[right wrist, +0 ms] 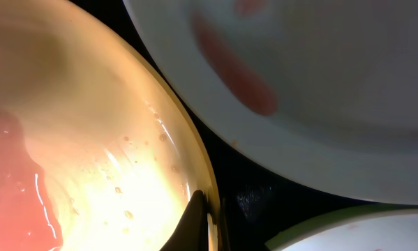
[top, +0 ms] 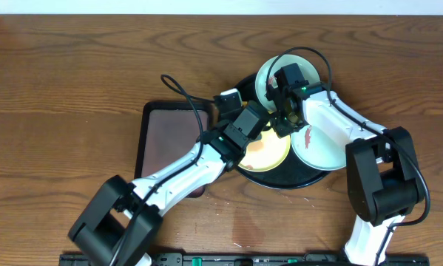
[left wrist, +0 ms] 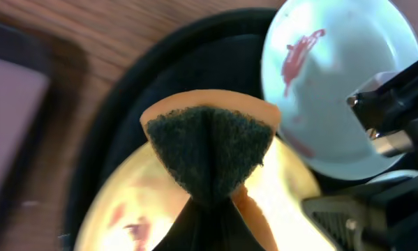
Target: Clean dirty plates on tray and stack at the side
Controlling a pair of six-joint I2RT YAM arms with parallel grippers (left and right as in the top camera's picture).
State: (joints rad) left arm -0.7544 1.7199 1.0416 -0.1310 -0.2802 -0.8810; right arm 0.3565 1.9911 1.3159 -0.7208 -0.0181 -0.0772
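Wooden table [top: 58, 74] (white wall [top: 206, 6] behind): left claw [left wrist: 210, 209] pinches sponge [left wrist: 209, 139], right claw [right wrist: 207, 223] nips yellow plate [right wrist: 90, 104] rim.

Robotics lab setup: left arm [top: 177, 174] and right arm [top: 376, 177] at a wooden table [top: 58, 74].

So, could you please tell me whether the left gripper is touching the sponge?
Touching. The left wrist view shows the left gripper shut on the sponge, whose folded dark green pad fans out from between the fingers.
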